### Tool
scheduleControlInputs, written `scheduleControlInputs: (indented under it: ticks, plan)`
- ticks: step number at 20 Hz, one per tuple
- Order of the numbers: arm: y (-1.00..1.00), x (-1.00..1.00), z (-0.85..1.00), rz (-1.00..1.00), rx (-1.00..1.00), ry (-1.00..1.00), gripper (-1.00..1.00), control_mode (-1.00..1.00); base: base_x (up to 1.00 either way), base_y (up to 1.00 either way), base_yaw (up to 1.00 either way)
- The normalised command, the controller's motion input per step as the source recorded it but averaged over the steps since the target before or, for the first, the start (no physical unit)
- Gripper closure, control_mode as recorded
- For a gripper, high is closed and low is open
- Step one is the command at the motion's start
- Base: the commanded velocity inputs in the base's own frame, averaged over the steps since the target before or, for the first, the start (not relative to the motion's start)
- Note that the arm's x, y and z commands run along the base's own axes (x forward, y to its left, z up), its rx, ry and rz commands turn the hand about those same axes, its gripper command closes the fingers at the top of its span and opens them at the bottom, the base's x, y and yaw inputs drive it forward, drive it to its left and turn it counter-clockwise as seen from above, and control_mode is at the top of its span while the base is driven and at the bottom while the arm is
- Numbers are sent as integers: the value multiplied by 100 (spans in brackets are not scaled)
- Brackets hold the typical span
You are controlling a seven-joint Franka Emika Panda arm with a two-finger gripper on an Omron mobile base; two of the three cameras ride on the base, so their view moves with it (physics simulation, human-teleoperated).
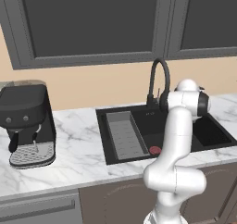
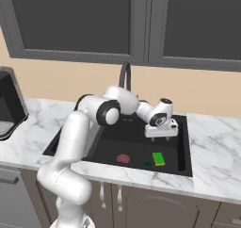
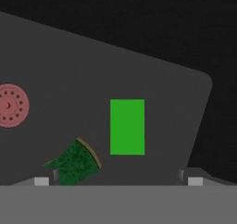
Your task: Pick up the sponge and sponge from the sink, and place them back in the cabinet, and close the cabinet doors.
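Note:
Two sponges lie on the floor of the black sink [image 2: 186, 142], right of the red drain disc [image 2: 123, 158]. One sponge [image 2: 159, 158] lies flat, bright green side up; in the hand view this sponge [image 3: 127, 127] sits near the middle. The other sponge [image 2: 148, 164] is darker, tilted on edge beside it, and in the hand view the darker sponge [image 3: 74, 163] shows a yellow rim. My gripper [image 2: 161, 135] hangs open above the basin, pointing down over the flat sponge; the gripper [image 3: 118, 181] has its tips wide apart with nothing between them. The cabinet and its doors are in view below the counter.
A black arched faucet [image 1: 159, 77] stands behind the sink, and a grey ribbed tray [image 1: 124, 135] fills its left part. A coffee machine [image 1: 27, 121] stands on the marble counter [image 1: 74, 149] at the left. Dark glass-fronted wall cupboards [image 1: 88, 19] hang above.

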Motion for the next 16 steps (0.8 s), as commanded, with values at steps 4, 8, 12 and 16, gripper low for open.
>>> scheduleControlInputs:
  ticks: [4, 8, 12, 16]
  plan:
    - [-10, 14, -21, 0, 0, 0, -100, -100, 0, 0, 0]
    - [-7, 15, -20, 0, 0, 0, -100, -100, 0, 0, 0]
    - [-4, 6, -18, 0, 0, 0, -100, -100, 0, 0, 0]
    - [0, 1, -21, 0, 0, 0, -100, -100, 0, 0, 0]
